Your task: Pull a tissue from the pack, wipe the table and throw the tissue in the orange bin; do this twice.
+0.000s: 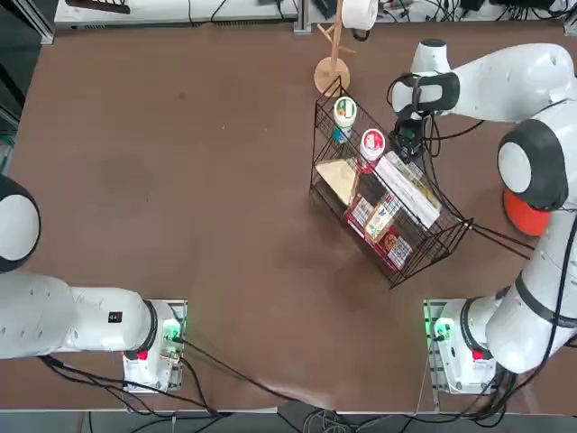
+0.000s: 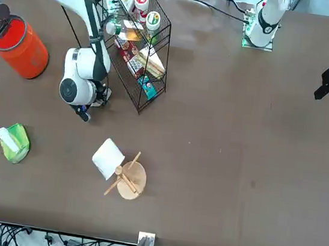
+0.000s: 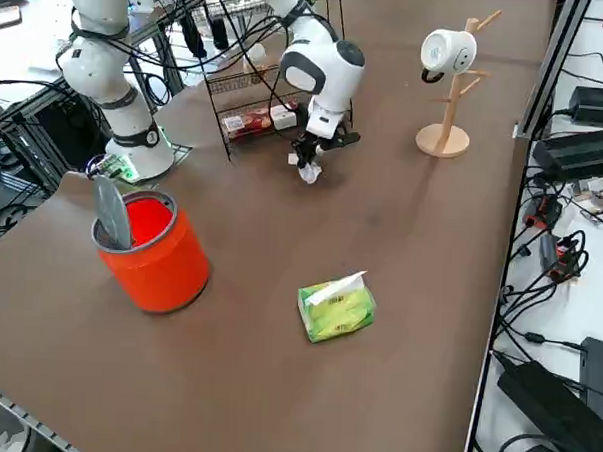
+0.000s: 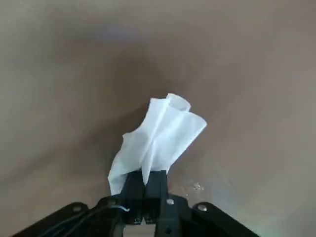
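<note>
Beside wire rack [image 3: 257, 94] | right gripper [image 4: 146, 183] pinches tissue [image 4: 160, 133] | limp, featherlight, tears easily | orange bin [image 3: 155, 250] at 7 o'clock

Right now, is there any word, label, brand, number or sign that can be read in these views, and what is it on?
No text can be read in any view.
Goods in the wire rack: printed labels and two round lids, too small to read.
The pack: green and yellow print, no legible words.
The orange bin: no marking seen.
The tissue held in the right gripper: blank white.
</note>
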Robot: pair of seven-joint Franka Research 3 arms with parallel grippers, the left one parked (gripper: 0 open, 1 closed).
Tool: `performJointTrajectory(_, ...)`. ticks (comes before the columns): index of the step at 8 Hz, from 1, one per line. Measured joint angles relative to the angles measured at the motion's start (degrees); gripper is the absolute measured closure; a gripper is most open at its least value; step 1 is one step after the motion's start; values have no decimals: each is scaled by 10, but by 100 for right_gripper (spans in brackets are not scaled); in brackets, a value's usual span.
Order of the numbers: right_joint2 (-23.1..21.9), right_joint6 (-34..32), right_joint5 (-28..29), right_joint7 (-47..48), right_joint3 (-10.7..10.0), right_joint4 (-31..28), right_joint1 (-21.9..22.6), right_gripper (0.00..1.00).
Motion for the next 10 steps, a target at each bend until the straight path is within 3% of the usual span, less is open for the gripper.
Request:
performJointTrajectory(5, 17, 7, 10, 15, 3, 32, 4, 99)
performJointTrajectory(10, 17, -56, 9, -16, -7, 23, 4, 99)
